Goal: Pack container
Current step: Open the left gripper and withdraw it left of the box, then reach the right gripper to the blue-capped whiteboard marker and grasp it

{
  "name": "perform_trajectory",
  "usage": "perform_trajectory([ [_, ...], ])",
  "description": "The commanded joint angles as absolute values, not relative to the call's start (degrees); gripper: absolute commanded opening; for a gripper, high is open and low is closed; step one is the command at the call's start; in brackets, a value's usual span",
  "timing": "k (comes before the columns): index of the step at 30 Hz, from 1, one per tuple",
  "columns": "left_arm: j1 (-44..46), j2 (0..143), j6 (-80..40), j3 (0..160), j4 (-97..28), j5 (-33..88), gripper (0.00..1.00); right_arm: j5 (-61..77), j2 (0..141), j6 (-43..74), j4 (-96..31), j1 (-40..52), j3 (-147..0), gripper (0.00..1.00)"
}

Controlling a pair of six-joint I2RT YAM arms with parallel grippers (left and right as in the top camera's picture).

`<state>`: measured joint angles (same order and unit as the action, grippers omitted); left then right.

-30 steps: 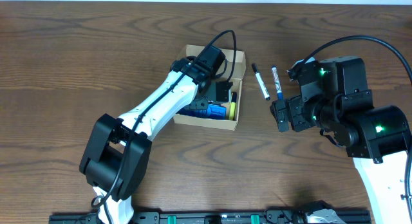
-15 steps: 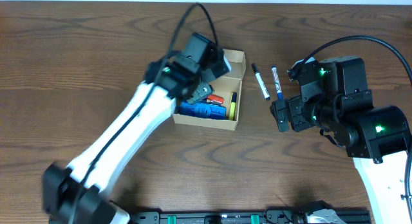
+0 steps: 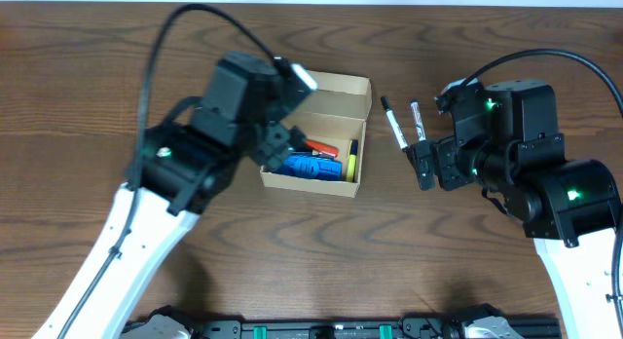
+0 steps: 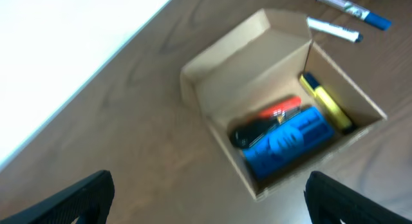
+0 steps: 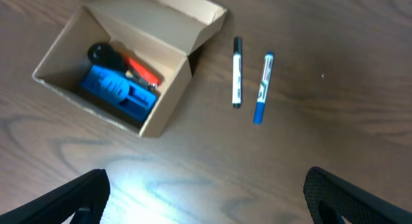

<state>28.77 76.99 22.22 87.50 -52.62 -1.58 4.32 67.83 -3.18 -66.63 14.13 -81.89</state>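
The container (image 3: 336, 94), a brown cardboard box with its flap lid open, stands mid-table. Inside lie a blue object (image 3: 311, 168), a red and black tool (image 3: 321, 146) and a yellow marker (image 3: 352, 160). My left gripper (image 3: 279, 136) hangs open and empty above the box's left side. In the left wrist view the container (image 4: 251, 76) lies ahead of the wide-apart left gripper (image 4: 209, 198). A black-capped white pen (image 3: 394, 124) and a blue pen (image 3: 419, 122) lie right of the box. My right gripper (image 3: 425, 166) is open and empty, high above the table.
In the right wrist view the container (image 5: 154, 21) is at upper left, with the white pen (image 5: 237, 73) and blue pen (image 5: 262, 89) side by side to its right. Bare wood table (image 3: 321, 242) surrounds them. The table's far edge (image 4: 96, 63) shows beyond the box.
My left gripper has risen out of the box and drawn back to the left, its jaws opening. The right gripper edged slightly toward the pens.
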Motion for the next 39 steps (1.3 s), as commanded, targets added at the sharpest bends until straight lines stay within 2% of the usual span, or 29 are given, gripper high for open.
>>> perform_trajectory([
  [1,24.56,74.32,19.03,88.55,-55.48,4.73,0.95,3.03,69.12,-3.25,-65.49,14.26,-81.73,0.99],
  [7,17.06,71.77,16.03,88.55,-59.77,7.68,0.95,1.19,76.79,0.14,-61.87,11.64,-81.73,0.98],
  [16,16.47,71.77,16.08,88.55,-61.36,7.51,0.95,-2.76,90.39,-0.12,-54.39,5.23,-81.73,0.94],
  [23,16.47,71.79,16.08,88.55,-61.36,7.51,0.95,-2.57,99.90,-4.36,-46.76,3.84,-81.73,0.80],
  [32,16.47,71.79,16.08,88.55,-61.36,7.51,0.95,-1.91,111.13,-4.82,-42.28,3.77,-81.73,0.72],
  [39,16.47,71.79,16.05,88.55,-61.36,7.51,0.95,-2.15,115.77,-4.82,-39.00,3.77,-81.73,0.61],
])
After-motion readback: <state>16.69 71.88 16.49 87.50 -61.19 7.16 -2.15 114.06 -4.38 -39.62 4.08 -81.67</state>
